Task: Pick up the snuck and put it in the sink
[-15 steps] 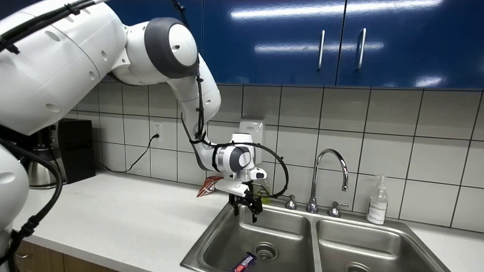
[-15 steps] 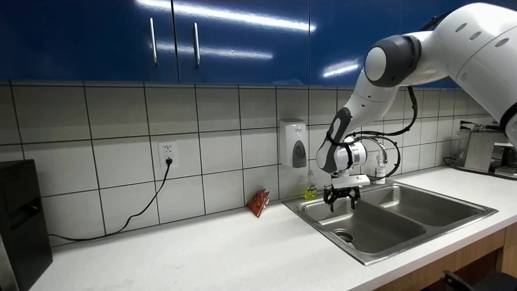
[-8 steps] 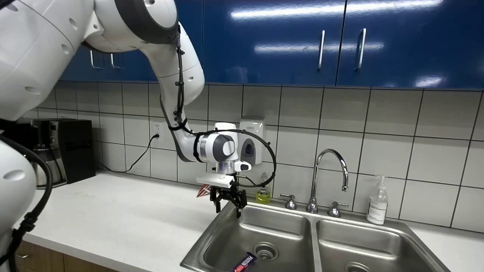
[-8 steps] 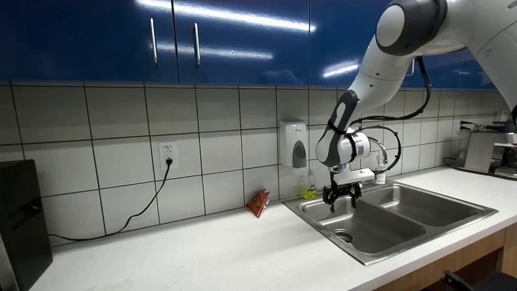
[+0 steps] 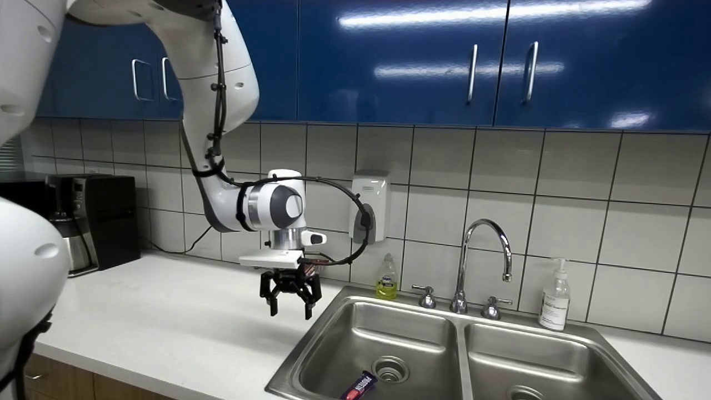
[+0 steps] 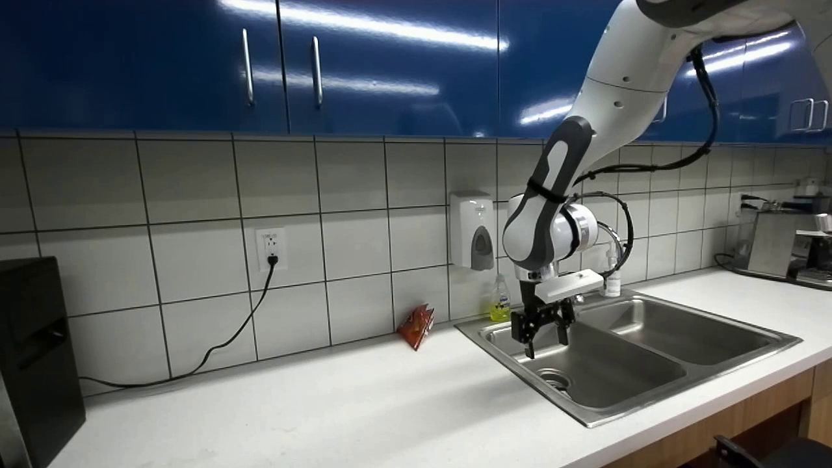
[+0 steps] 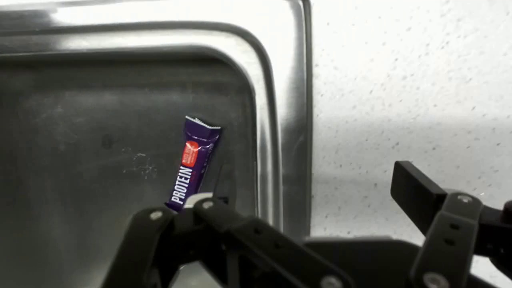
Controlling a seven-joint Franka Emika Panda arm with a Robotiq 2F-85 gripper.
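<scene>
In an exterior view, the gripper [image 5: 290, 312] hangs above the white counter [image 5: 183, 316], left of the sink [image 5: 464, 355] as seen there, its fingers [image 5: 308, 310] pointing down and spread well apart, the hand released. The snack bar [image 5: 359, 385], dark purple with a red patch, lies aslant on the floor of the left basin [image 5: 411, 322], just beside the round drain [image 5: 391, 369]; I cannot tell whether the two touch. A curved chrome faucet [image 5: 462, 272] stands at the sink's back edge, between a yellow-green soap bottle [image 5: 387, 282] to the left and a pump bottle [image 5: 555, 303] to the right. A black coffee maker [image 5: 114, 222] sits at the left of the counter, and blue cabinets [image 5: 389, 66] hang above. In an exterior view, a crinkled reddish-brown packet [image 6: 416, 326] rests at the foot of the tiled wall [image 6: 351, 240], where a white dispenser [image 6: 472, 227] is fixed near the soap bottle; the gripper shows in front of the left basin, fingers apart. In the wrist view, the snack bar lies tilted near the basin's side wall, white letters spelling PROTEIN, its crimped end towards the top. One finger extends over the basin and overlaps the bar's lower end; the other is over the speckled counter, the sink's rim crossing the wide gap between them.
</scene>
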